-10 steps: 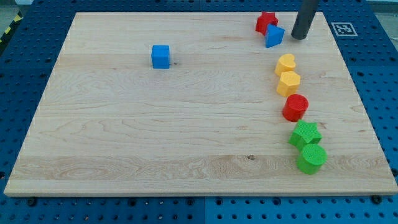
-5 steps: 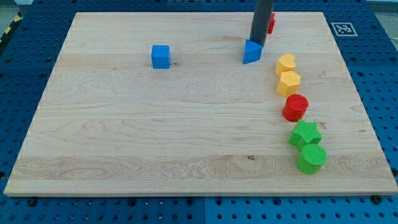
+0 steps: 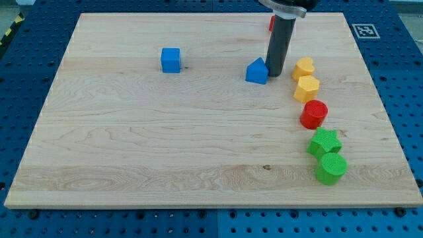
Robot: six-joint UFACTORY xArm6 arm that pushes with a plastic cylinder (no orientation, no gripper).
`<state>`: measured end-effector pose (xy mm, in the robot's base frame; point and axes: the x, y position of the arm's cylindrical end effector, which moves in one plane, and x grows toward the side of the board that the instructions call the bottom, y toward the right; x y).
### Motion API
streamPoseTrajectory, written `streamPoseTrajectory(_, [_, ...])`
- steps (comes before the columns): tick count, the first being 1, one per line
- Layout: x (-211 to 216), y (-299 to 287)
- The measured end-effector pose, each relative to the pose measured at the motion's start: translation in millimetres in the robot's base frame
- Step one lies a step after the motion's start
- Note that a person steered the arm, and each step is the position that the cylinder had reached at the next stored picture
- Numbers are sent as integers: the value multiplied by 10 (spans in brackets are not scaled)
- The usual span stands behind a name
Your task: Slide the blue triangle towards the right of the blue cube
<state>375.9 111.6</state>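
Note:
The blue triangle [image 3: 257,71] lies on the wooden board [image 3: 132,145], right of centre in the upper half. My tip [image 3: 275,73] stands right against the triangle's right side. The blue cube [image 3: 170,59] sits at the upper left, well to the left of the triangle and slightly higher in the view. The rod rises from the tip towards the view's top.
A red block [image 3: 271,23] shows partly behind the rod at the top edge. Right of my tip a column runs downward: yellow heart [image 3: 304,67], yellow hexagon [image 3: 307,88], red cylinder [image 3: 314,114], green star [image 3: 324,141], green cylinder [image 3: 331,168].
My tip came in from the upper right and pushed the blue triangle left and down, away from the red block. The other blocks have not moved.

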Motion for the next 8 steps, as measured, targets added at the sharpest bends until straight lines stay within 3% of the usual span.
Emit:
streamPoseTrajectory(5, [88,-589])
streamPoseTrajectory(8, [281,-657])
